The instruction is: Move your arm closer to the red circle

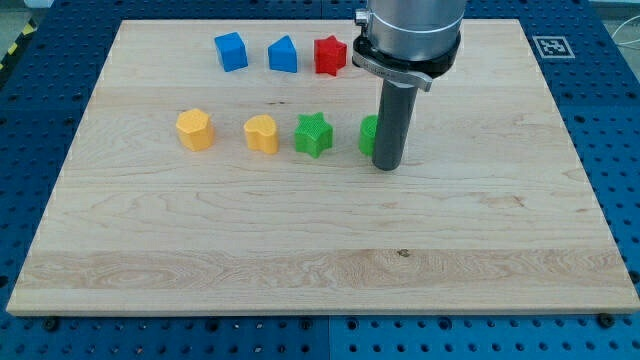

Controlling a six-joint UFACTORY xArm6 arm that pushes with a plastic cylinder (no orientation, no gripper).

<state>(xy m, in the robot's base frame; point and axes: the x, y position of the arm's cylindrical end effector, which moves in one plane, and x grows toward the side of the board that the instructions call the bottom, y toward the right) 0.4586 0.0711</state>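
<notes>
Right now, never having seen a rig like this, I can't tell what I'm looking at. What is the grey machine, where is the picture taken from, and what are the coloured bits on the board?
The grey machine is a robot arm. It has no hand, only a straight dark rod whose lower end, my tip, slides on the wooden board and pushes blocks. Nothing is held.

There is one camera, looking down at the board; its mounting isn't on record.

Near the view's top stand a blue cube-like block, a blue block with a sloped top and a red star-shaped block. Below them stand a yellow hexagonal block, a yellow heart-shaped block, a green star and a second green block, partly hidden by the rod. My tip rests right beside that one. No red circle is visible; the rod may hide it.
</notes>
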